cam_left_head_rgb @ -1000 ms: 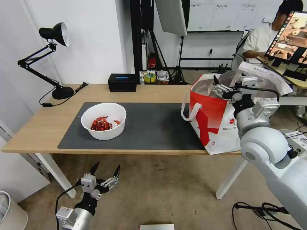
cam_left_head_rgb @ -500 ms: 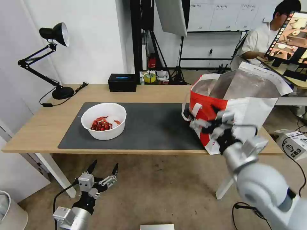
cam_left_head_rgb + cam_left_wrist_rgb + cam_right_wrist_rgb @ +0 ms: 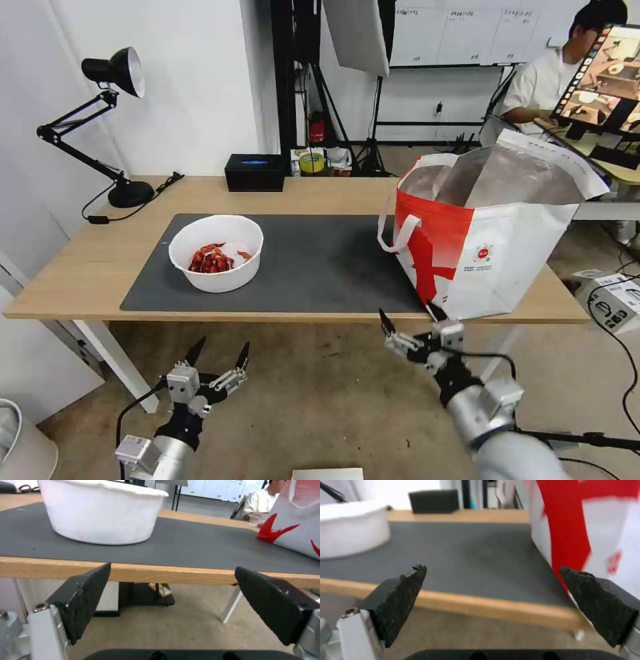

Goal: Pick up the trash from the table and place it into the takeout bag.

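Head view: the white bowl (image 3: 216, 261) is seen on the mat's left half, almost straight ahead of and above the left gripper (image 3: 219, 358), whose fingers are spread empty below the table (image 3: 60, 280) edge; it is judged the nearer arm. The right gripper (image 3: 410, 329), also spread, is held beneath the takeout bag (image 3: 490, 243).

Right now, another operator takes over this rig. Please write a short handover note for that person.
Left gripper: open, empty, low in front of the table edge, below the white bowl.
Right gripper: open, empty, low in front of the table edge, near the takeout bag.
Things: the bowl with red scraps sits on the dark mat, left part. The bag stands open on the right end of the table; what lies inside cannot be seen.
Done: no other loose trash lies on the tabletop.
Left: the bowl is not yet in the bag.
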Tool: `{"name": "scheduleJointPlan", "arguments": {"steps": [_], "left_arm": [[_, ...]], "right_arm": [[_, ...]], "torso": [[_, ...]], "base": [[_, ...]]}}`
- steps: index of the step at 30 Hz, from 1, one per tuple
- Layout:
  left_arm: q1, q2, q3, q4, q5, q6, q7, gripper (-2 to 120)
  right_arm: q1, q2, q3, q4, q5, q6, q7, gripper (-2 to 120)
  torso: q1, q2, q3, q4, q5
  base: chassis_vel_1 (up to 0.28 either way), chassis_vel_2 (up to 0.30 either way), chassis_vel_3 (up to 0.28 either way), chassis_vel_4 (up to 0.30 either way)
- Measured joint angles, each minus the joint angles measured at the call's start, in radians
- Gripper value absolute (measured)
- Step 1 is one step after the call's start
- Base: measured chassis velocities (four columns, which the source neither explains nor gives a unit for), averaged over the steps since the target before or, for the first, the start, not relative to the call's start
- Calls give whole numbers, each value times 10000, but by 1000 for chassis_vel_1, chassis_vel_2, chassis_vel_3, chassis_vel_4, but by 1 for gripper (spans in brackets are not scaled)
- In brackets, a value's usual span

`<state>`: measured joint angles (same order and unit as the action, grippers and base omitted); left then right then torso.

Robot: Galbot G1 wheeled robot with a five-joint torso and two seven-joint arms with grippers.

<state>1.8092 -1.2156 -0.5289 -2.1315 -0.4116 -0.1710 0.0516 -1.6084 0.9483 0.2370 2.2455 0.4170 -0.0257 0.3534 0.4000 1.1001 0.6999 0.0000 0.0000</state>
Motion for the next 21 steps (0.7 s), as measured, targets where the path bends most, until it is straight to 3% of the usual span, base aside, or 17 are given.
{"name": "scheduleJointPlan", "arguments": {"steps": [21], "left_arm": [[-216, 363, -147, 176, -311, 33, -220, 100]], "right_arm": [[-78, 431, -373, -749, -356, 211, 444, 100]], "torso": [[0, 0, 1, 1, -3]], "base": [[0, 0, 0, 0]]}}
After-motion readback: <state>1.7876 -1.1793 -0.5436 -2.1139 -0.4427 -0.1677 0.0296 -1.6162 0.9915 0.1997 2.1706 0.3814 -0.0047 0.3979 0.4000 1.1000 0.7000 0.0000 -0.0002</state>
